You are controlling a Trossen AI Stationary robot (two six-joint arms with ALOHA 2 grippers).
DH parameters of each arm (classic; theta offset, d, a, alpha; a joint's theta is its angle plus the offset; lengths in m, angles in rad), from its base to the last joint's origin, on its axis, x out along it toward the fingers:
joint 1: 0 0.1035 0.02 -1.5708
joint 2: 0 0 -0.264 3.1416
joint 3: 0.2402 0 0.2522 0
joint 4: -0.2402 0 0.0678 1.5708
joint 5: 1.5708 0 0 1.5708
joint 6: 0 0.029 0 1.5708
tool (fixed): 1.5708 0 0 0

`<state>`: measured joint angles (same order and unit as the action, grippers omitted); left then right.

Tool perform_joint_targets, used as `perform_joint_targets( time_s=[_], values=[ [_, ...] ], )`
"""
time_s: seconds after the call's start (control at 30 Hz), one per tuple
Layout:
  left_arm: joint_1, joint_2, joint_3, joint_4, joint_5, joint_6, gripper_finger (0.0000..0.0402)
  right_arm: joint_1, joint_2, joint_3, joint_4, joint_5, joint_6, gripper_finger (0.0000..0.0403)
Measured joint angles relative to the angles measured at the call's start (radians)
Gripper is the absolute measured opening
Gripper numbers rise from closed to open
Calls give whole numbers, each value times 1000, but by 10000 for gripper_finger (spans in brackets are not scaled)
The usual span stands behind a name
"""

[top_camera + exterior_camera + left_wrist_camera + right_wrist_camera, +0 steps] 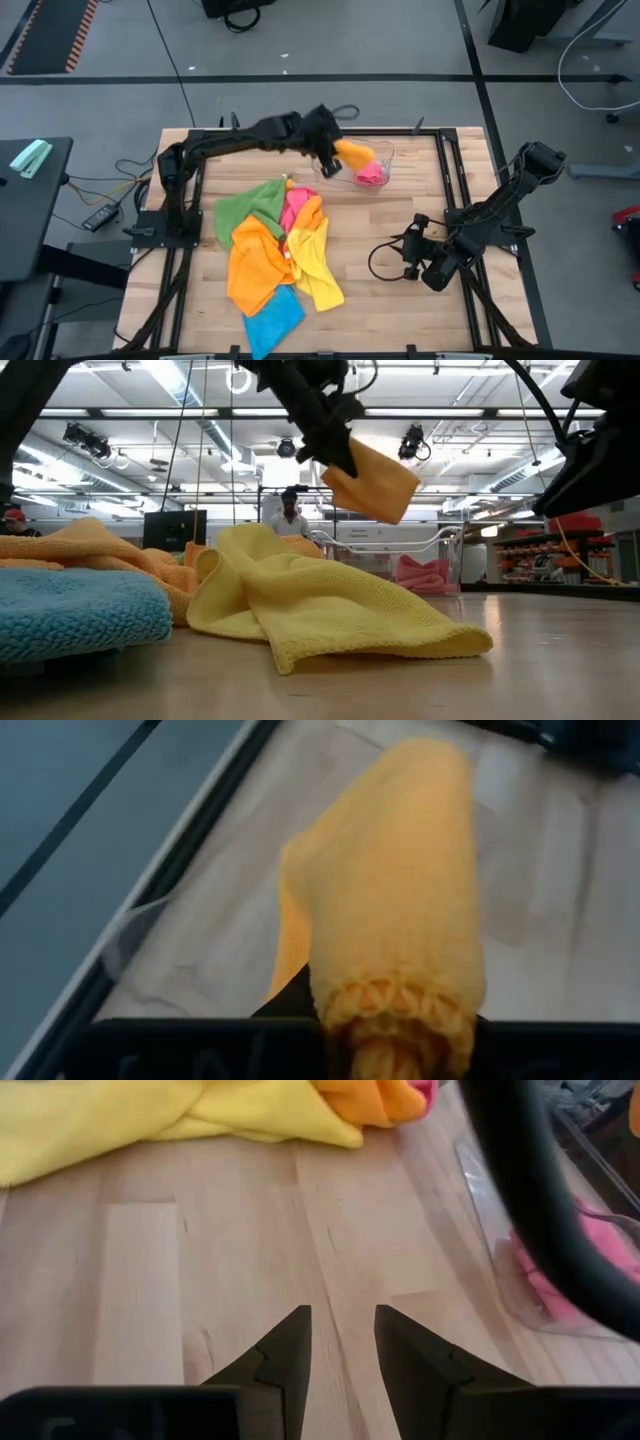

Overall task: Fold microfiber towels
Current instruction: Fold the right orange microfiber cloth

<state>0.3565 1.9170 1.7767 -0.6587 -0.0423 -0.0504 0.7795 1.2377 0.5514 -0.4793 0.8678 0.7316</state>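
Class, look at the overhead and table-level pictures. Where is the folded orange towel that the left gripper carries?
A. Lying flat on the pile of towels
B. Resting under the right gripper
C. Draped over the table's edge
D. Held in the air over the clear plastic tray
D: the left gripper holds the folded orange towel aloft above the clear plastic tray, where a pink towel already lies.

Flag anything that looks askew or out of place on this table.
The unfolded towels lie in a crumpled, overlapping heap, and the blue towel hangs over the table's front edge. The left gripper holds a folded orange towel above the clear tray.
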Motion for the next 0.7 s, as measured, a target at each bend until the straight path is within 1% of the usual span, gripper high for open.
perform_joint_targets(
  time_s=[0.07,0.13,0.17,0.23,0.33,0.4,0.47,0.53,0.6,0.7],
  values=[
    [40,15,1,27,34,-28,37,0,0,0,0,17,13,121],
    [79,37,0,36,94,-73,34,0,0,0,0,37,31,121],
    [95,53,0,68,133,-102,30,0,0,0,0,47,43,121],
    [124,86,0,135,225,-176,23,0,0,0,2,60,60,121],
    [153,137,0,228,390,-263,21,0,1,0,8,63,72,121],
    [167,157,0,232,475,-294,27,0,1,1,7,62,73,121],
    [175,171,0,224,505,-305,35,0,-1,2,7,62,67,121],
    [182,176,-1,175,511,-304,38,0,-2,2,7,63,53,121],
    [182,190,0,164,516,-298,35,0,-4,2,7,66,41,121],
    [182,193,-2,101,527,-267,24,0,-4,2,4,67,29,121]
  ],
)
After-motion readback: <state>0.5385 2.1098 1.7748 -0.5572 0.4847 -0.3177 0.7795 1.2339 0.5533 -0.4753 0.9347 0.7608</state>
